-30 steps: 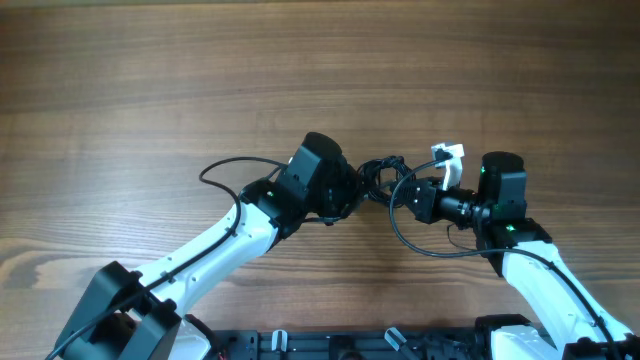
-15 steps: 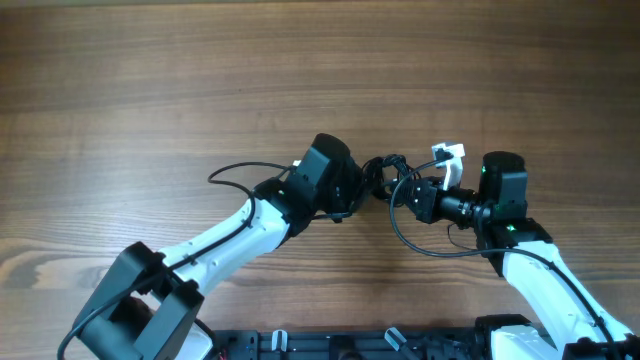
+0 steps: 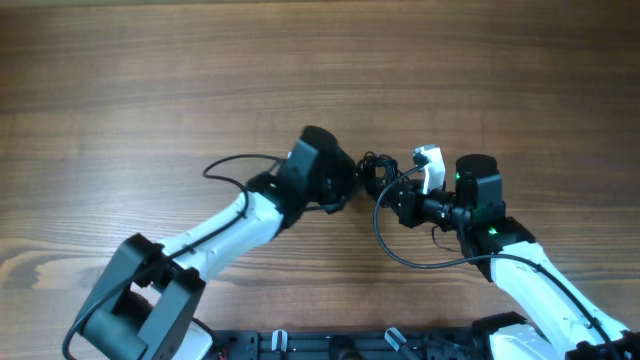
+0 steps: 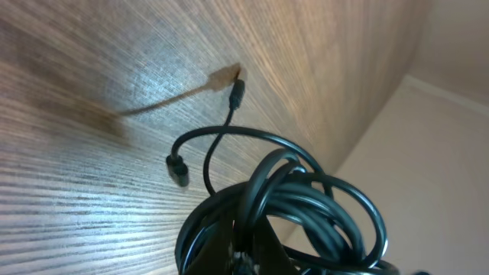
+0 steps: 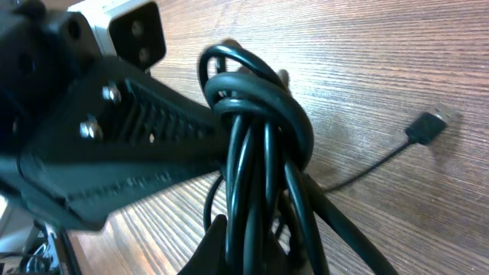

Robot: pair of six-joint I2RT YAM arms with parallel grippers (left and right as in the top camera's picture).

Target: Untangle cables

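Grip closed: left hand (image 3: 352, 182) has just clamped onto the cables (image 3: 374, 168), with right hand (image 3: 392, 196) clenched on the same knot. The bundle hangs between them over the surface (image 3: 300, 60), so the right hand looks ready to let go.

- Left arm (image 3: 235, 215): white links, black wrist; reaches from the near-left base toward centre, forearm angled up and to the right.
- Left gripper (image 3: 352, 180): jaws closed on the cables (image 3: 372, 165).
- Right arm (image 3: 530, 280): reaches from the near-right base, wrist turned leftward.
- Right gripper (image 3: 388, 195): jaws closed on the same bundle, tips just beside the left gripper's.
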